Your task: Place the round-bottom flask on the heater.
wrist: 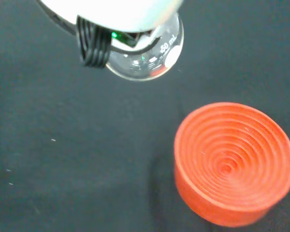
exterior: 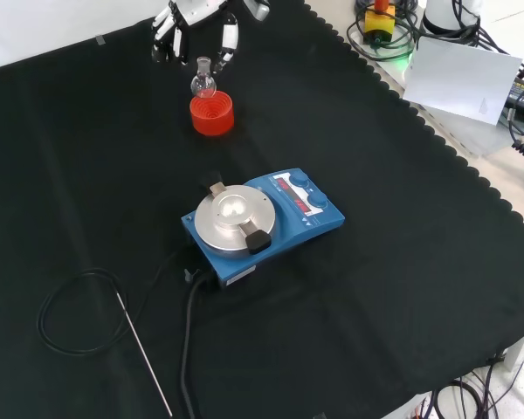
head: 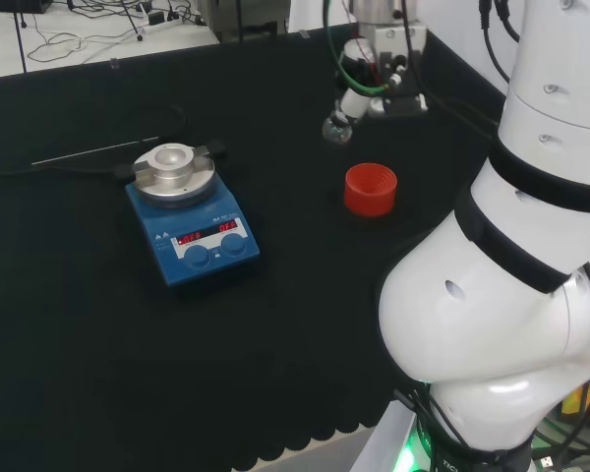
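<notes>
- The hand (exterior: 192,22) hung at about 11 o'clock in the front view, fingers curled around the neck of the round-bottom flask (exterior: 203,83), grasping it.
- In the head view, the flask's clear bulb hung in the air at about 11 o'clock of the red ribbed stand (head: 371,189), apart from it and clear of the black cloth.
- From the wrist camera, the bulb sat beside the stand's ringed hollow, not in it.
- The heater (exterior: 262,221), a blue unit with a round silver plate on top, stood on the tabletop (exterior: 402,288) well apart from the flask, at about 9 o'clock of the stand in the head view.
- A thin metal rod (exterior: 145,353) and a looped black cable (exterior: 70,314) lay by the heater.
</notes>
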